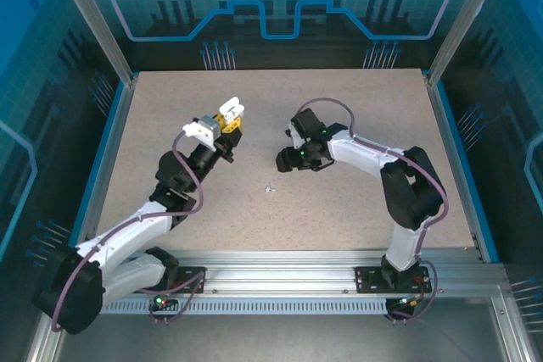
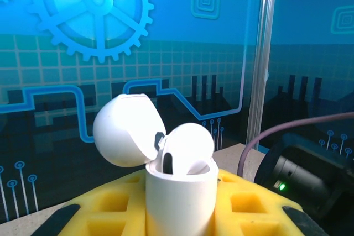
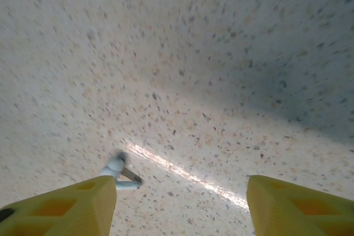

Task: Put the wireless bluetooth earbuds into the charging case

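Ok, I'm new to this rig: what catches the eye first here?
The white charging case, lid open with one earbud sitting in it, is clamped in the left gripper above the table. A loose white earbud lies on the table beside the open right gripper.

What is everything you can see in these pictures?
white pebble-shaped plastic charging case: one, white, lid open, clamped in the left gripper.
small white plastic earbud: one, white, sitting in the case's open top.
second white earbud: one, white, lying loose beside the right gripper.
speckled beige table: one, beige, under both arms.
blue printed wall panels: several, blue, around the table.
left gripper: one, yellow pads, shut on the case.
right gripper: one, yellow pads, open above the table.
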